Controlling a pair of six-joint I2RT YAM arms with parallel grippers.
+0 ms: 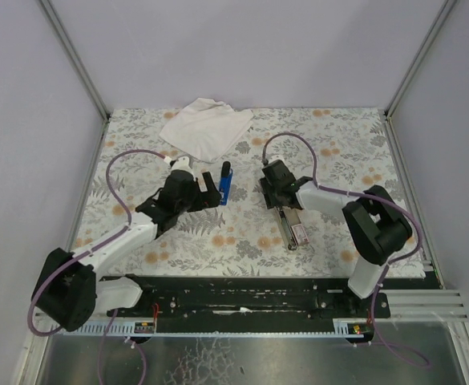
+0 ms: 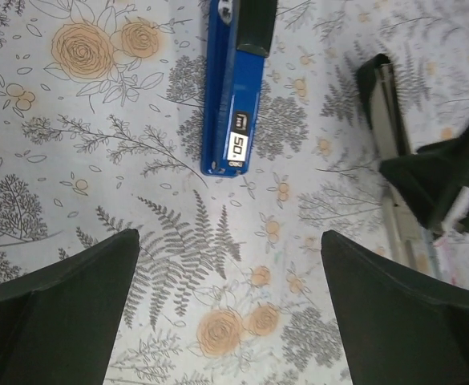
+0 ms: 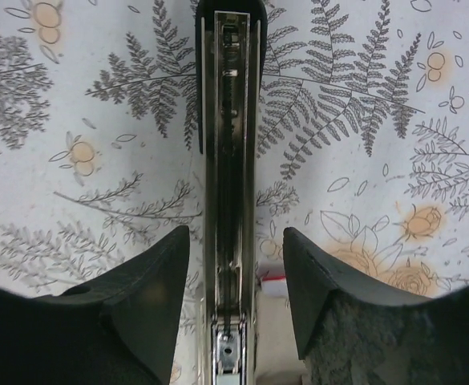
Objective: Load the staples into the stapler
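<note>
The opened stapler lies flat on the flowered table. From overhead its long axis runs nearly 12 to 6 o'clock, leaning a little toward 11 and 5. In the right wrist view its bare metal channel faces up, with the black tip at 12 o'clock and the hinge end at 6. The right gripper straddles this channel with its jaws partly spread. One finger stands on each side with a narrow gap to the metal, and it holds nothing.

The box of staples, pink-red, lies just beside the stapler on its 3 o'clock side and parallel to it. It is at about 5 o'clock from the right gripper; whether box and stapler touch I cannot tell.

A blue stapler lies closed at 9 o'clock of the opened one, apart from it, its long axis also 12 to 6. The left gripper is spread wide and empty, with the blue stapler at 12 o'clock beyond its fingertips in its wrist view, not touching. A white cloth lies toward 12 o'clock on the table.
</note>
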